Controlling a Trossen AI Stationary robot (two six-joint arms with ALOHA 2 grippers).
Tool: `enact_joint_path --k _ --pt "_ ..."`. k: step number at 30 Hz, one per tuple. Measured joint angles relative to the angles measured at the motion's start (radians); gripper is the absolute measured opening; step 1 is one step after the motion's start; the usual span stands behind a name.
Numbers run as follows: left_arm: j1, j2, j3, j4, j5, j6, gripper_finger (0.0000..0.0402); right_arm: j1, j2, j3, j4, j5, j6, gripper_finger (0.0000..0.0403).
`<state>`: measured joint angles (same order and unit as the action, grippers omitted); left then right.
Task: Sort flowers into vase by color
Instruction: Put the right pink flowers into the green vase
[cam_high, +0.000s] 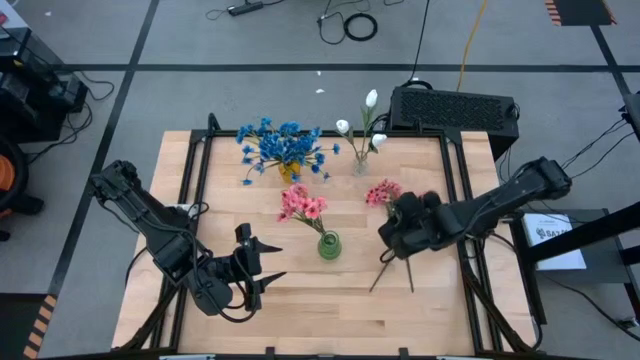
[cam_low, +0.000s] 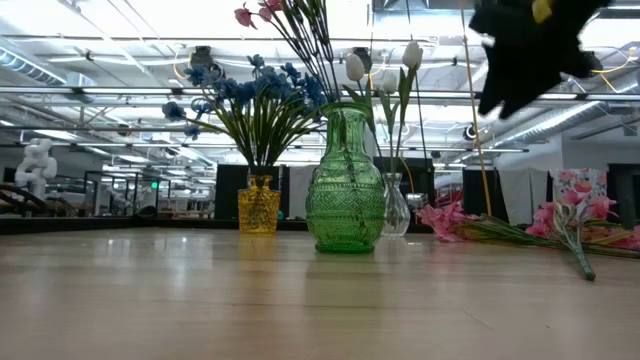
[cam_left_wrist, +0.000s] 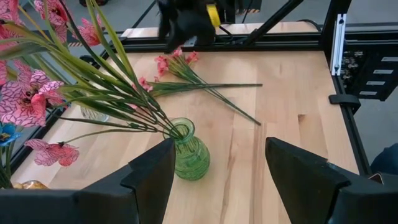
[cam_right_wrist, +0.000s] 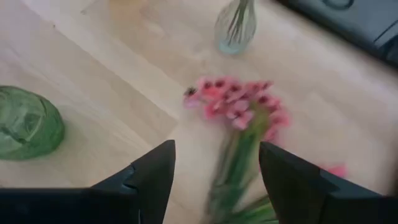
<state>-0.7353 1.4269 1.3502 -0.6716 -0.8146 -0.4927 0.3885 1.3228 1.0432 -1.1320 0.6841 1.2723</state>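
A green vase (cam_high: 329, 246) (cam_low: 345, 190) at the table's middle holds pink flowers (cam_high: 302, 205) by their stems. Blue flowers (cam_high: 283, 145) stand in a yellow vase (cam_low: 259, 205) at the far left. White buds (cam_high: 371, 98) stand in a clear vase (cam_high: 360, 162). Loose pink sprigs (cam_high: 384, 192) (cam_right_wrist: 239, 102) lie flat on the table right of the green vase, stems toward the near edge. My right gripper (cam_high: 392, 228) (cam_right_wrist: 216, 146) hovers open above them, well clear of the table (cam_low: 525, 60). My left gripper (cam_high: 272, 262) (cam_left_wrist: 219, 144) waits open, left of the green vase.
A black box (cam_high: 455, 108) sits beyond the table's far right corner. Black frame rails (cam_high: 195, 190) run along the table's left and right sides. Bare wood (cam_high: 330, 310) lies between the green vase and the near edge.
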Motion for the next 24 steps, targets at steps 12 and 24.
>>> enact_joint_path --k 12,24 --pt "0.0 0.0 0.0 -0.003 0.0 0.009 0.0255 0.12 0.004 -0.234 0.184 -0.017 0.514 0.0224" --pt "0.0 0.0 0.0 -0.021 -0.001 0.004 0.0255 0.259 0.154 -0.233 0.154 -0.039 0.789 0.0224"
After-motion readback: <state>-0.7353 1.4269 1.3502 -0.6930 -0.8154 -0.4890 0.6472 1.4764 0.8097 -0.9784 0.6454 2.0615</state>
